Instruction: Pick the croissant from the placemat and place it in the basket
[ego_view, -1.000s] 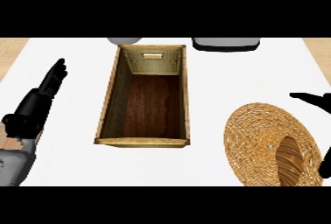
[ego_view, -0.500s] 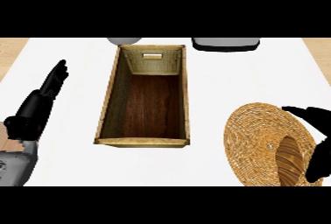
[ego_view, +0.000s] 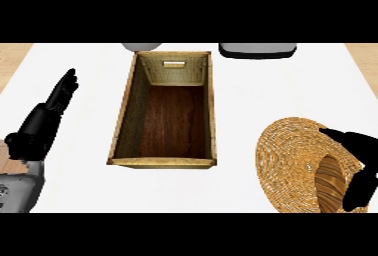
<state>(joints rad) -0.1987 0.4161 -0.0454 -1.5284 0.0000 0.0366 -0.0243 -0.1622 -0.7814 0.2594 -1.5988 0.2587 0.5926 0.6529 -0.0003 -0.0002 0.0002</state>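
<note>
Left black hand (ego_view: 46, 122): open, fingers straight, resting at left edge. Deep rectangular wooden basket (ego_view: 122, 127): centre, nothing inside. Round woven straw placemat (ego_view: 289, 156): near right. Golden-brown croissant (ego_view: 330, 179): on placemat, near side. Right black hand (ego_view: 359, 165): spread open around croissant, not gripping. Advice: close fingers across the croissant's middle before lifting.

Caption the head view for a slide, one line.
Right hand over the croissant on the round woven placemat; the basket sits beside it, left hand resting open.
</note>
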